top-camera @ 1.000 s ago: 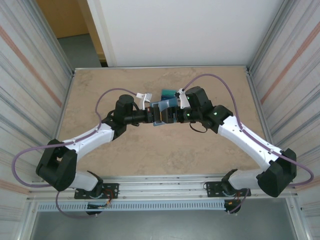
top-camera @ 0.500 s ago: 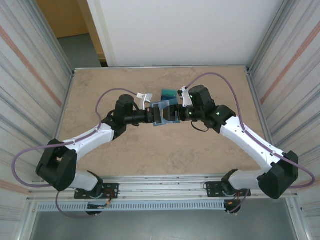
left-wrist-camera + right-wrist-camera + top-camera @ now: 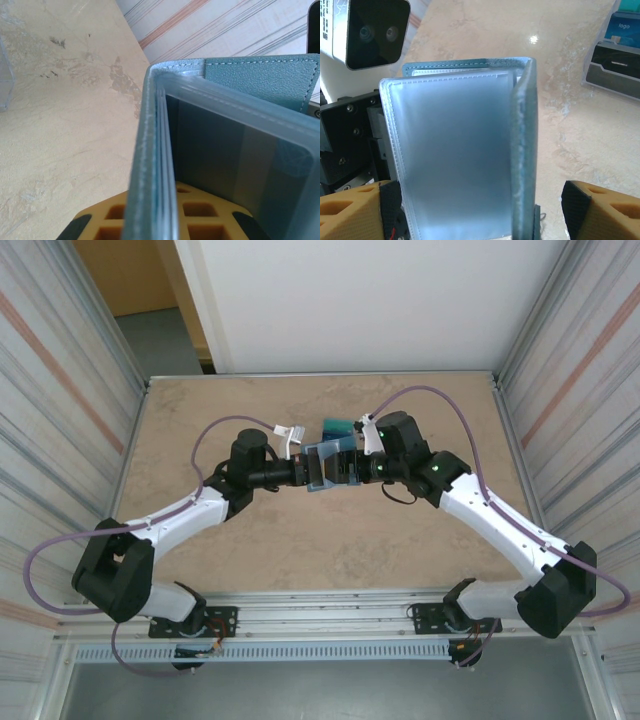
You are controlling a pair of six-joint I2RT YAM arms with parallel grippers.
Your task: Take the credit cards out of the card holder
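Note:
The slate-blue card holder (image 3: 325, 463) is held above the table between the two arms, opened to a right angle. My left gripper (image 3: 308, 472) is shut on one flap, which runs edge-on down into its yellow fingers (image 3: 160, 225). The other flap's pale card slots (image 3: 235, 150) face my right gripper (image 3: 352, 470). That gripper (image 3: 477, 215) is open, its fingers wide on either side of the card holder (image 3: 455, 150). Teal-blue credit cards (image 3: 622, 27) stand in a clear plastic tray (image 3: 615, 70); I cannot tell whether any card sits in the slots.
The tray with the cards (image 3: 335, 427) stands on the beige table (image 3: 220, 540) just behind the grippers. Striped walls (image 3: 60, 440) close in both sides. The left arm's wrist camera (image 3: 375, 30) is close in front of the right gripper.
The right gripper has drawn back a little to the right. The card holder's flaps now show between the grippers, spread apart. The left arm has hardly moved.

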